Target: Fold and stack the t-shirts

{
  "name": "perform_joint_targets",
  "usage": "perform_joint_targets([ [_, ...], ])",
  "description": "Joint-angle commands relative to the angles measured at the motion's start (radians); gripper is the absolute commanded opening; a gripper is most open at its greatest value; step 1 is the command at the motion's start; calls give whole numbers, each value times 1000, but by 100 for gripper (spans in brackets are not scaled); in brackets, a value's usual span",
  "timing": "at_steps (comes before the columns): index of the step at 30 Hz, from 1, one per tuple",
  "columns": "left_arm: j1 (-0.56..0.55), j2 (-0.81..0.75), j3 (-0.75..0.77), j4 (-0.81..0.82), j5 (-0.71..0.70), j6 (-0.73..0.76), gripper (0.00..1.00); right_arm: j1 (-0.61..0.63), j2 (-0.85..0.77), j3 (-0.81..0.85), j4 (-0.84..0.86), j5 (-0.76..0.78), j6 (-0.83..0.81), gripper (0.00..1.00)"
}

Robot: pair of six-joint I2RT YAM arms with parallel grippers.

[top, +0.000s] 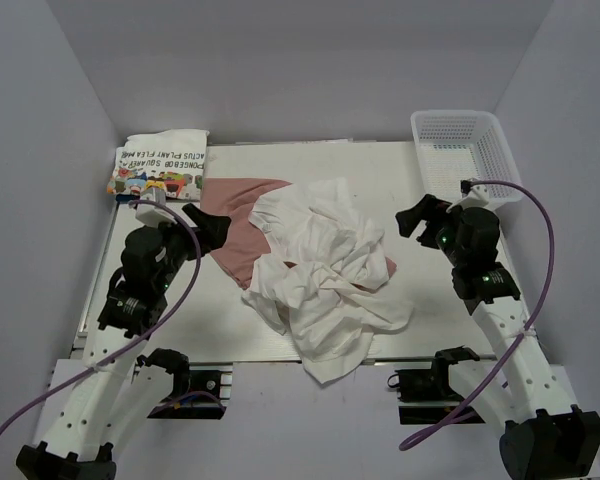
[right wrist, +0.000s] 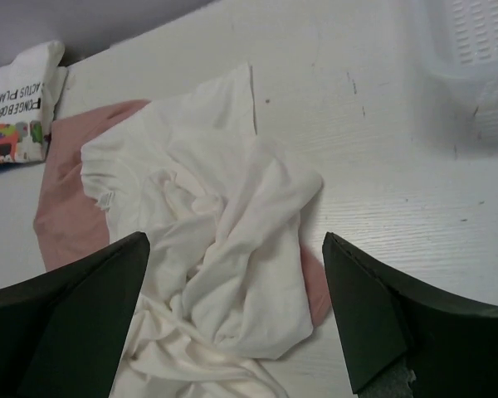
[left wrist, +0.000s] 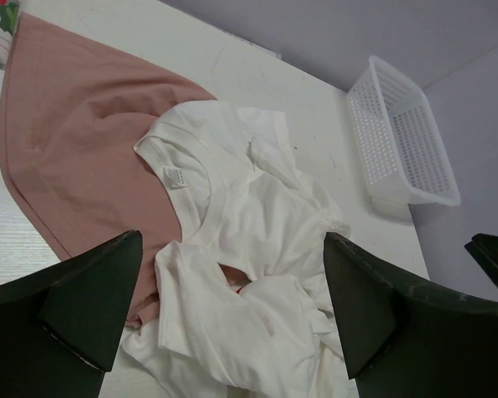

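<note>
Left end effector [top: 212, 225] hovers at the edge of the pink tee [top: 235, 225], and the right end effector [top: 415, 215] hangs across from it beside the white tees [top: 320, 270]. Seen from above, both are released and carrying nothing. One job looks done: the printed tee [top: 160, 165] lies folded at the far-left corner of the worktop [top: 400, 170]. Everything else is left, I'd say. The pink tee is spread fairly flat but unfolded, and the white tees sit on it in a crumpled tangle spilling over the near edge; how many, I cannot tell. The basket [top: 465, 150] stands far right. Left wrist now: fingers spread wide, nothing between, and a white neckline with its label facing up over the pink. Right wrist: fingers wide apart too, the white bundle twisted and deeply creased, pink peeking out either side.
</note>
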Motion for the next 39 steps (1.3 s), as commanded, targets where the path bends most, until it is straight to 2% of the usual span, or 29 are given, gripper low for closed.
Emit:
perform_joint_targets([
  [1, 4, -36, 38, -78, -45, -36, 100, -2, -12, 54, -77, -87, 35, 90],
  [6, 4, -69, 0, -78, -54, -45, 100, 1, -13, 39, -126, -9, 84, 90],
  [8, 4, -79, 0, -48, -4, -36, 100, 4, -9, 31, -89, -88, 47, 90],
  [9, 4, -79, -11, -38, 14, -36, 100, 11, 25, 43, -89, -208, 33, 90],
  [10, 4, -92, -11, -38, 28, -27, 100, 22, 37, 58, -89, -258, 7, 90],
  [13, 4, -102, -33, -26, 10, -38, 100, 126, 108, 107, -137, -291, -27, 90],
  [14, 4, -102, -33, -26, 10, -38, 100, 250, 140, 115, -151, -256, -43, 90],
  [17, 4, -102, -42, -26, 1, -38, 100, 405, 216, 137, -189, -156, -60, 90],
  [18, 4, -102, -42, -26, 10, -38, 100, 579, 235, 144, -239, -95, -69, 90],
  [22, 4, -93, -31, -46, -22, -38, 100, 882, 339, 155, -325, 92, -57, 90],
  [26, 4, -93, -42, -46, -31, -47, 100, 972, 462, 108, -300, 154, -39, 90],
  [31, 4, -75, -42, -55, -41, -47, 100, 1045, 632, 81, -182, 376, 32, 90],
  [34, 4, -75, -42, -55, -65, -56, 100, 1061, 668, 51, -18, 427, -2, 89],
  [35, 4, -75, -42, -64, -65, -56, 100, 1058, 693, 43, 56, 435, -13, 85],
  [36, 4, -75, -42, -64, -76, -56, 100, 1061, 701, 52, 88, 456, -16, 57],
  [38, 4, -75, -42, -75, -85, -65, 100, 1056, 724, 66, 121, 485, -14, 30],
  [39, 4, -75, -42, -75, -85, -65, 100, 1055, 730, 81, 80, 535, 1, 8],
])
